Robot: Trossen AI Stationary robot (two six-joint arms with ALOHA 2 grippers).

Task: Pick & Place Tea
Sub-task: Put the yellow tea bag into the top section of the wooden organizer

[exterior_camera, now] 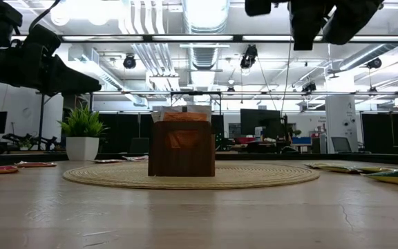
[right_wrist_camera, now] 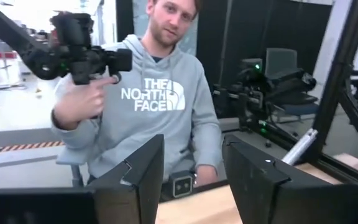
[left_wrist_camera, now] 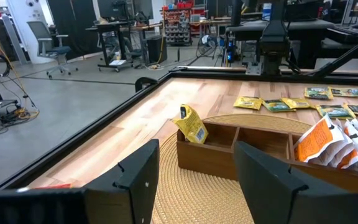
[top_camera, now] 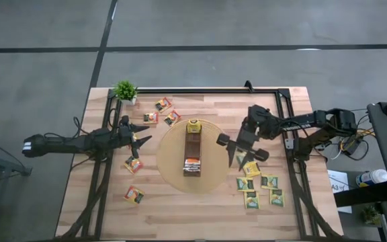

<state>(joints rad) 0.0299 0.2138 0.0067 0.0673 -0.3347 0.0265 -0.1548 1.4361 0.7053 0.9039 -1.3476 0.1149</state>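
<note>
Tea sachets lie flat on the wooden table: orange ones at the left and far left, green-and-yellow ones at the near right. A long brown box stands on a round woven mat. A yellow sachet stands in its far end and orange sachets in its near end. My left gripper hovers open, left of the mat, pointing at the box. My right gripper is raised over the mat's right edge, open and level, with nothing between its fingers.
A small potted plant stands at the far left corner. A black frame runs along the table's edges. Beyond the table, a person in a grey hoodie holds a dark control arm.
</note>
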